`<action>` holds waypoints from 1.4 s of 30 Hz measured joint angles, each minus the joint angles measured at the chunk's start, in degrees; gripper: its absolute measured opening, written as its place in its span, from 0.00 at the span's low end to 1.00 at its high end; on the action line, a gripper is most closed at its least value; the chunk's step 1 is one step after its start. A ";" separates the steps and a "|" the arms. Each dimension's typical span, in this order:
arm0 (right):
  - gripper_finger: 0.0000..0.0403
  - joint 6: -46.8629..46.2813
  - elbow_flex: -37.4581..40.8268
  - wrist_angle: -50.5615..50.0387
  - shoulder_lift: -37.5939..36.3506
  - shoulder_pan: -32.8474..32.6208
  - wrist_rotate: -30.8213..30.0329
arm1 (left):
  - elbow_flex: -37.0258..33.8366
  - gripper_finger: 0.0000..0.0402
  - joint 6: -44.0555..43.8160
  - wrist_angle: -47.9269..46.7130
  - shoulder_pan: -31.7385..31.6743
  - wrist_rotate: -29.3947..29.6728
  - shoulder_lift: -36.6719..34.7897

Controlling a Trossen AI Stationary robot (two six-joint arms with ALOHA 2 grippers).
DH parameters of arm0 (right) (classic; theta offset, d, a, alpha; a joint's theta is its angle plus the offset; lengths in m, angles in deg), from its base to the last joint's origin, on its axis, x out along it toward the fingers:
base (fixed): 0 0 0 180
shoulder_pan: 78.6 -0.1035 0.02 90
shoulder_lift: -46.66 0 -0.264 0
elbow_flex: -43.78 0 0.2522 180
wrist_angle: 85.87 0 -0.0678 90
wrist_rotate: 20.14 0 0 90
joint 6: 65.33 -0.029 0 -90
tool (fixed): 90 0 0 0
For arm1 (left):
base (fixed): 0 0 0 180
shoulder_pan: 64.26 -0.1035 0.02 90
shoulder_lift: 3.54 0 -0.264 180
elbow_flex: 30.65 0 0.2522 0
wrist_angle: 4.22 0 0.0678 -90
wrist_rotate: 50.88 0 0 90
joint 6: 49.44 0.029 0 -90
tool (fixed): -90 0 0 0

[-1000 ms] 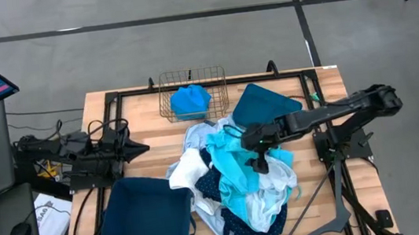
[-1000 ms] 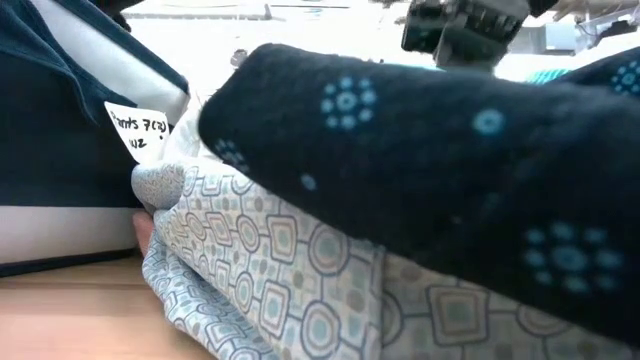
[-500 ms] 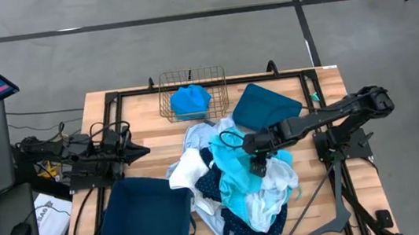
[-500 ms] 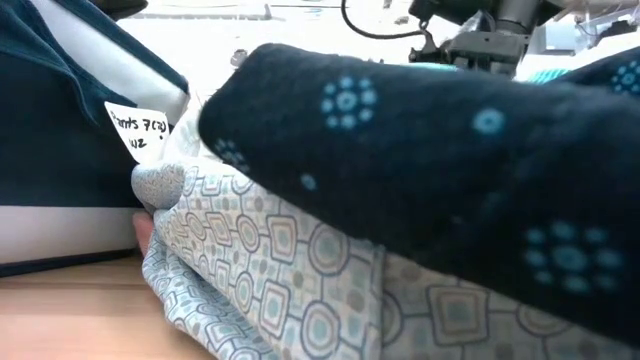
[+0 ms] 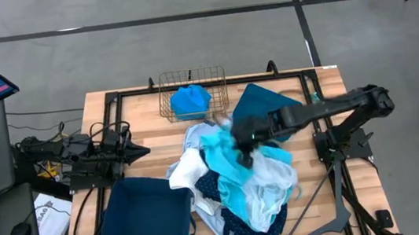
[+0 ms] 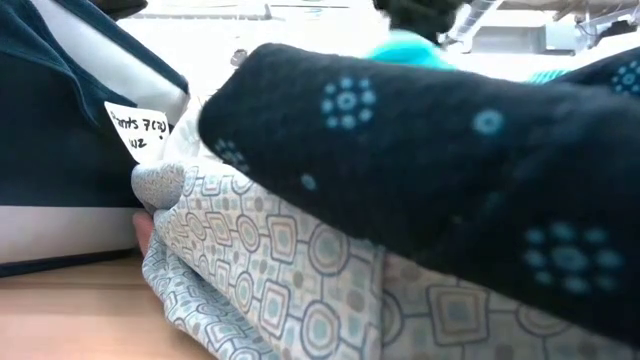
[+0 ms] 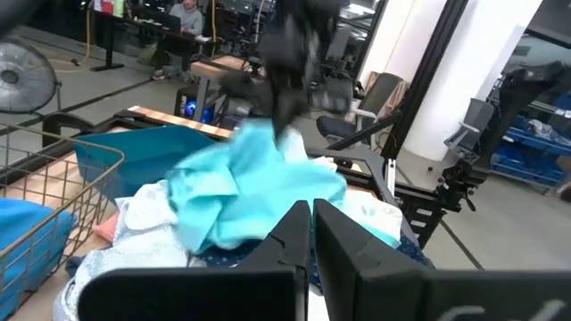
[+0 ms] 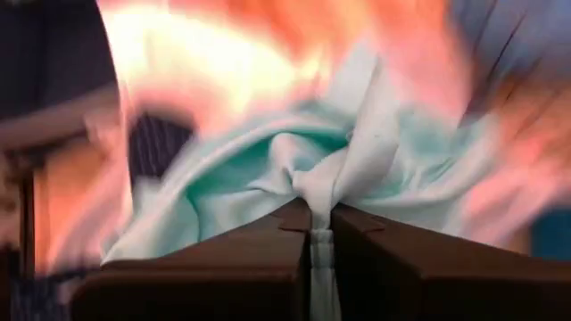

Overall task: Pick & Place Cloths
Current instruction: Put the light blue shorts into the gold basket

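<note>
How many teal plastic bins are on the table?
2. One teal bin sits at the table's front left, beside the cloth pile. The other lies behind the pile, right of the wire basket, partly under the right arm.

Soft matt cloths (image 5: 245,185); wire-mesh basket (image 5: 166,99), seemingly metal; wooden table (image 5: 138,118).

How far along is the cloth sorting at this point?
Done: one bright blue cloth lies in the wire mesh basket. In hand: the right pincer is shut on a turquoise fabric cloth, lifting it. Left: the pile of mixed cloths on the wooden table; left pincer waits aside.
</note>
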 joint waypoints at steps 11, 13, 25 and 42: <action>0.00 13.93 -23.41 8.25 0.35 13.35 -3.02 | -1.01 0.00 2.15 0.15 0.00 -0.52 -0.24; 0.00 14.65 -25.21 11.41 0.36 16.43 -2.92 | -2.28 0.00 2.16 0.64 0.00 -0.51 -0.24; 0.00 13.76 -27.94 33.44 0.44 29.63 3.76 | -11.04 0.00 -0.51 9.86 0.00 -0.54 -0.22; 0.00 9.31 -51.38 45.75 19.31 34.03 17.85 | -14.01 0.00 -1.89 14.18 -0.02 -2.99 -2.60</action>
